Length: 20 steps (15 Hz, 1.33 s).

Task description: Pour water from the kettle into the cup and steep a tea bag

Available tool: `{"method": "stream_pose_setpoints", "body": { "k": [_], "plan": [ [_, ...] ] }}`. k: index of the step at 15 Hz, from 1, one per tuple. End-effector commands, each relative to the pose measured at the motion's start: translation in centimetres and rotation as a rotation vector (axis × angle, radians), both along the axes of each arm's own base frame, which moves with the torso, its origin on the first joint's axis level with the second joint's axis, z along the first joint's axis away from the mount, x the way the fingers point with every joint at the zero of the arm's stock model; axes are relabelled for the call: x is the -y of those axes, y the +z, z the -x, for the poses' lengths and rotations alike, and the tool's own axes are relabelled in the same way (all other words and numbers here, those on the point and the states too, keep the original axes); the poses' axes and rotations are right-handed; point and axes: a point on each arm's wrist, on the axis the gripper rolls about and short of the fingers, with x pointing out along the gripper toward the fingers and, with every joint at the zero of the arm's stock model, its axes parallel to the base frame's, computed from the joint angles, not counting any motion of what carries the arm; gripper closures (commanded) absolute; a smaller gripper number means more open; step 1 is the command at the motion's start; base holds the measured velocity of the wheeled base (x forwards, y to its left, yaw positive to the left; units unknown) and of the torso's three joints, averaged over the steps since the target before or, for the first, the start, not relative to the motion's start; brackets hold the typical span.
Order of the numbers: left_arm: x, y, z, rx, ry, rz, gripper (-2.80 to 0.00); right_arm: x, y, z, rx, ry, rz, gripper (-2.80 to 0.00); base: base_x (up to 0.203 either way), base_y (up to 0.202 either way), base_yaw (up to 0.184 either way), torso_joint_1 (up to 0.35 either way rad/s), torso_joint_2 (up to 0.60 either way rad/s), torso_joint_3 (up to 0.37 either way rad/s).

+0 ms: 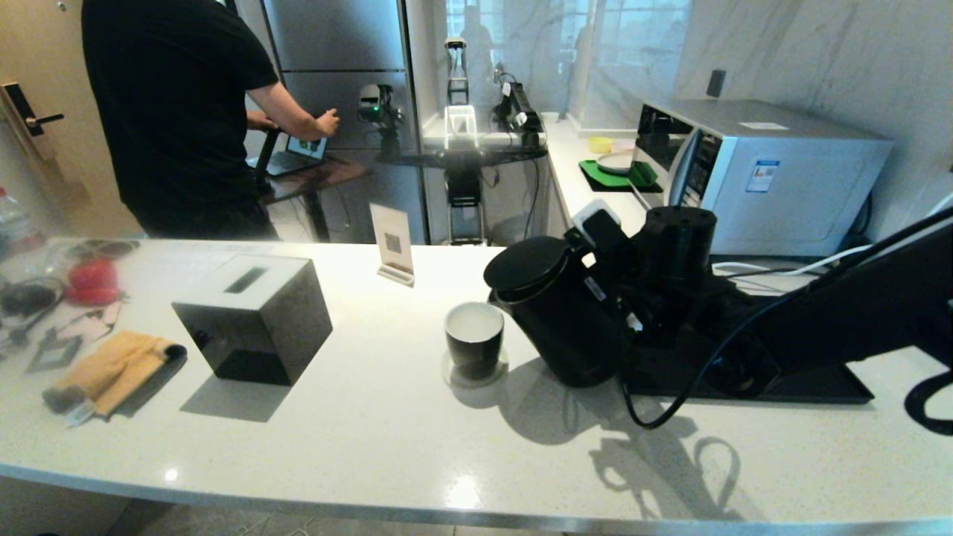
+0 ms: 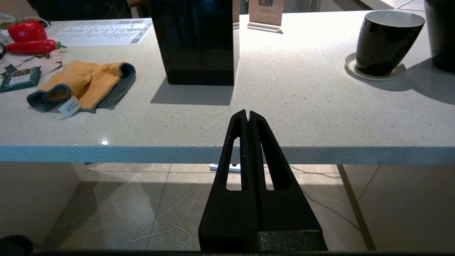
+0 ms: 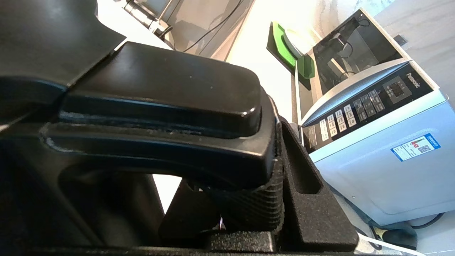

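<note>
Head and right wrist views show right pincer (image 3: 249,199) clamping kettle (image 3: 160,106) handle.

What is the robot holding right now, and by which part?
The right claw grips the kettle by its handle, tilted toward the cup. The left claw is shut on nothing, higher than the counter top.

Daylight is coming from the far window (image 1: 521,52), throwing shadows of the kettle (image 1: 558,320) and black box (image 1: 253,316) toward the camera; the counter (image 1: 372,417) is glaring, left edge blurring
</note>
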Motion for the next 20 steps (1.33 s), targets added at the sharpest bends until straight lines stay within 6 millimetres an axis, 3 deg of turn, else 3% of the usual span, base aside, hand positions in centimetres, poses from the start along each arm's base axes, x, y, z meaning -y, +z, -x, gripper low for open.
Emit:
{"method": "stream_pose_setpoints", "body": {
  "k": [1, 20],
  "plan": [
    [0.0, 0.0, 0.0, 0.001, 0.0, 0.0, 0.0, -0.3, -0.1, 0.1, -0.001, 0.004, 0.009, 0.0, 0.0, 0.0, 0.0, 0.0, 0.0, 0.0],
    [0.0, 0.0, 0.0, 0.001, 0.0, 0.0, 0.0, -0.6, 1.8, -0.3, 0.057, 0.016, 0.023, 0.0, 0.0, 0.0, 0.0, 0.0, 0.0, 0.0]
  ]
}}
